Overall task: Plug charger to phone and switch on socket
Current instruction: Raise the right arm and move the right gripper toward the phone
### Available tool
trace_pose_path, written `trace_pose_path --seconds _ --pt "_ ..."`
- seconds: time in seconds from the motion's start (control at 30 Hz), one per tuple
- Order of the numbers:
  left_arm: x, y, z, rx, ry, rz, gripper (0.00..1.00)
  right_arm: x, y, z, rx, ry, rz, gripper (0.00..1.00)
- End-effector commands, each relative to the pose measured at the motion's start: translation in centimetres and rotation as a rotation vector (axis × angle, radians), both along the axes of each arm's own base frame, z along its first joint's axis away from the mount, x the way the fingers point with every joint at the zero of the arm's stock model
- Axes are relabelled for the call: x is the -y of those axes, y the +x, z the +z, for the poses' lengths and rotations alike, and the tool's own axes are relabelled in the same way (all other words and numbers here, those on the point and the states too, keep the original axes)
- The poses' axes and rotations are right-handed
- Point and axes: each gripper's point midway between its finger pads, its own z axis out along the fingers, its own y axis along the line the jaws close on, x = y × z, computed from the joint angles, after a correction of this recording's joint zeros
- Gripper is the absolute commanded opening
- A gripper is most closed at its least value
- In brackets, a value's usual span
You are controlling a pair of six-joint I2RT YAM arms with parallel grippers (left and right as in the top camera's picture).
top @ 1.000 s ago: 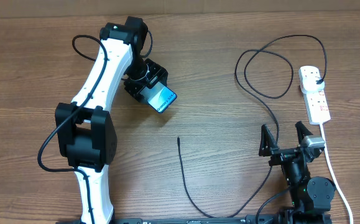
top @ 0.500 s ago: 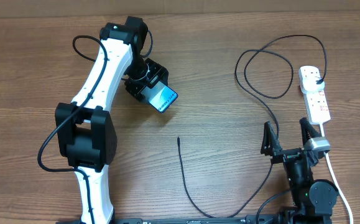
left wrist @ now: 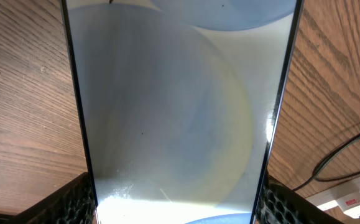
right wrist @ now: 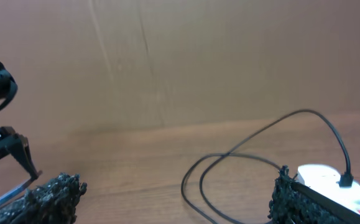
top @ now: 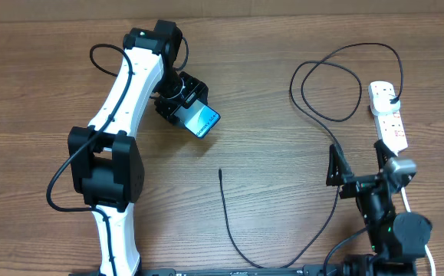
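Note:
My left gripper (top: 185,107) is shut on the phone (top: 202,121), whose cyan screen faces up, held at the upper left. In the left wrist view the phone (left wrist: 180,112) fills the frame between the fingertips (left wrist: 68,202). The charger is a thin black cable; its free tip (top: 220,173) lies on the wood mid-table. It runs down, right and up in a loop (right wrist: 242,168) to a black plug (top: 394,96) in the socket, a white power strip (top: 390,123). My right gripper (top: 357,162) is open and empty, just left of the strip's near end, over the cable.
The power strip's white cord (top: 409,203) runs down the right edge past my right arm. A cardboard wall (right wrist: 180,62) closes the back of the table. The left arm (top: 122,100) spans the left side. The strip also shows in the left wrist view (left wrist: 347,199).
My right arm has risen and turned toward the power strip. The phone in my left gripper has barely moved.

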Motion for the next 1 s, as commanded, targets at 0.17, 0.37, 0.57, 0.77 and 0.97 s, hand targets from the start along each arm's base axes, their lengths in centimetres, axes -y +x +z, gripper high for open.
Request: trace_pose_path --seconds 0.17,0.37,0.57,0.77,0.97 --pt "0.6 0.5 0.8 0.014 -0.031 0.012 0.04 -3.5 3.0 2.0 -0.198 0.065 0.217 1.0" --pt "0.6 0.5 0.8 0.013 -0.031 0.012 0.04 -6.4 5.9 0.8 -0.431 0.278 0.387 1.0" --pt "0.6 0.5 0.8 0.013 -0.031 0.012 0.04 -10.6 7.0 -0.6 -0.595 0.424 0.709 1.0" --pt "0.6 0.5 0.8 0.002 -0.03 0.04 0.04 -11.1 8.9 -3.1 -0.703 0.577 0.741 1.0" --pt "1.0 0.4 1.0 -0.03 -0.048 0.105 0.04 -11.2 10.2 -5.1 -0.882 0.833 0.646 1.0"
